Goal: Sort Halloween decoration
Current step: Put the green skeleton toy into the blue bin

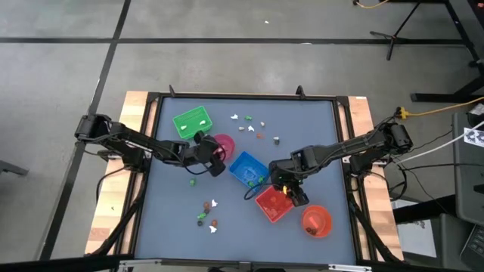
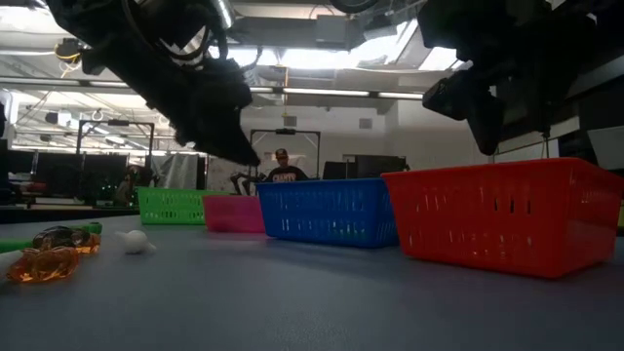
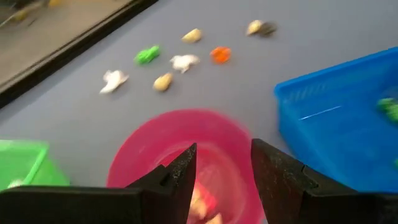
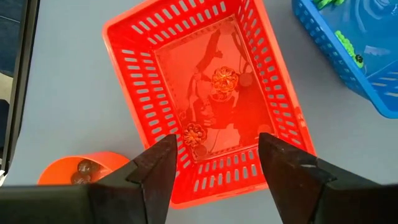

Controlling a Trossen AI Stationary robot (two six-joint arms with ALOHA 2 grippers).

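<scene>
Open right end effector (image 4: 214,165) hovers over red tray (image 4: 134,93) holding two orange trinkets (image 4: 224,81); left end effector (image 3: 222,168), open, over pink bowl (image 3: 134,158)

Grey concrete floor (image 1: 227,68) with dark seam lines, ceiling strip lights (image 2: 322,93), seated person (image 2: 284,171) beyond, black stand legs (image 1: 408,34), yellow cable (image 1: 442,112)

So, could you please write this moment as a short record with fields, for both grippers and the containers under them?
left gripper: open, above the pink round plastic bowl
right gripper: open, above the red square plastic basket
red basket content: two small orange trinkets
between them: blue square plastic basket
loose trinkets: on the grey table
</scene>
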